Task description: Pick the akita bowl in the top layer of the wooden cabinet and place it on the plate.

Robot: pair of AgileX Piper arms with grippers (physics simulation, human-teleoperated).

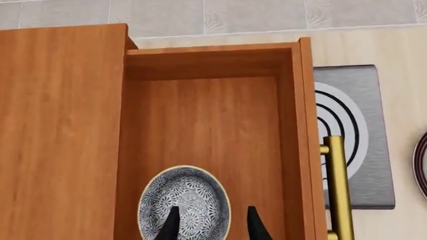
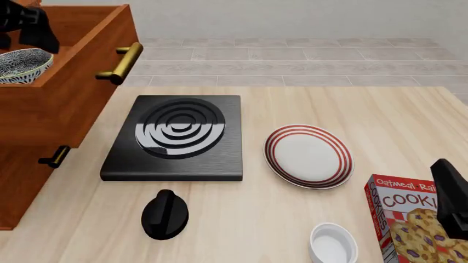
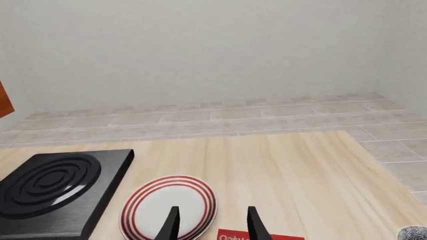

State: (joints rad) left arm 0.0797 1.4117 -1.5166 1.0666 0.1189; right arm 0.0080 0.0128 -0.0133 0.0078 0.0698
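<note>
The small black-and-white speckled akita bowl point(image 1: 184, 202) sits in the pulled-out top drawer point(image 1: 207, 125) of the reddish-brown wooden cabinet point(image 2: 33, 131), the left gripper point(image 1: 212, 225) spread wide above its rim. The red-ringed white plate point(image 2: 308, 155) lies beside the black square stove point(image 2: 177, 137); the right gripper point(image 3: 212, 225) hangs open near the red cookie box point(image 2: 409, 219).

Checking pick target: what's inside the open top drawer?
Only the akita bowl shows on the floor of the top drawer, the left gripper open above it. The gripper covers part of the bowl; the drawer's near end is out of frame.
</note>
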